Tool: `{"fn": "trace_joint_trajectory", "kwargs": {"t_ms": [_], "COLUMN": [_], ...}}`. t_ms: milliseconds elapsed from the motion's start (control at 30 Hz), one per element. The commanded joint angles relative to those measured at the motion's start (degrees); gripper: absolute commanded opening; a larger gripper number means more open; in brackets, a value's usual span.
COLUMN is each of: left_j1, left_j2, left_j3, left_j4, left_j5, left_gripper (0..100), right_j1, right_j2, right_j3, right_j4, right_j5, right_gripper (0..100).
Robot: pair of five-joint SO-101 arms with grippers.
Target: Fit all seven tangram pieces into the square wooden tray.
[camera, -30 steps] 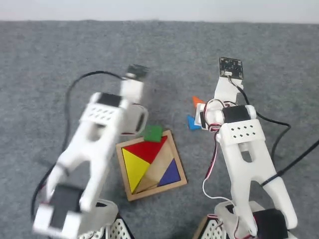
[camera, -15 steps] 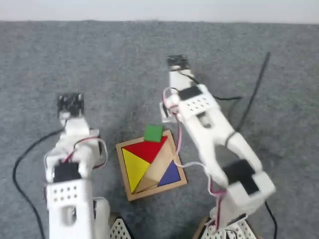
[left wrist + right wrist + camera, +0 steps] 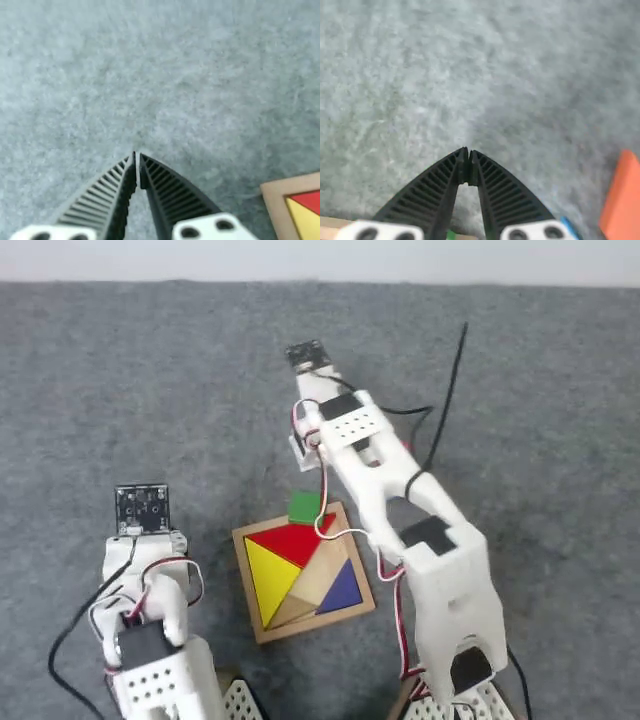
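Note:
The square wooden tray [image 3: 255,625] lies between the two arms and holds a red triangle [image 3: 294,540], a yellow triangle [image 3: 265,573] and a blue triangle [image 3: 343,591]. A green square piece [image 3: 305,506] rests on the tray's far edge. My left gripper [image 3: 137,158] is shut on nothing, over bare carpet left of the tray's corner [image 3: 280,197]. My right gripper [image 3: 468,153] is also shut and empty, above the carpet beyond the tray. An orange piece [image 3: 620,199] and a sliver of a blue piece [image 3: 568,222] lie beside it.
Grey carpet covers the whole table. The right arm [image 3: 385,475] stretches over the tray's right side toward the far centre. The left arm [image 3: 145,580] is drawn back at the near left. Cables trail from both arms.
The left arm pulled back from the tray's far edge to the near left. The right arm swung left, across to beyond the tray. The green piece stayed put.

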Motion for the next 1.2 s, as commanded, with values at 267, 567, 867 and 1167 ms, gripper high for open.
{"fn": "trace_joint_trajectory", "kwargs": {"t_ms": [267,567,867,1167], "left_j1": [0.97,0.97,0.88,0.79], "left_j2": [-3.78,-3.78,-3.78,-3.78], "left_j3": [0.04,0.04,0.04,0.04], "left_j4": [3.43,3.43,3.43,3.43], "left_j5": [-3.08,-3.16,-3.16,-3.16], "left_gripper": [1,1,1,1], "right_j1": [-2.86,-4.35,-9.89,-10.07], "right_j2": [-0.40,-3.03,-15.96,-32.92], "right_j3": [-2.64,-1.23,14.42,40.53], "right_j4": [5.41,11.30,6.73,-4.35], "right_j5": [4.57,7.82,12.75,13.80], "right_gripper": [0.7,0.7,0.7,0.7]}}
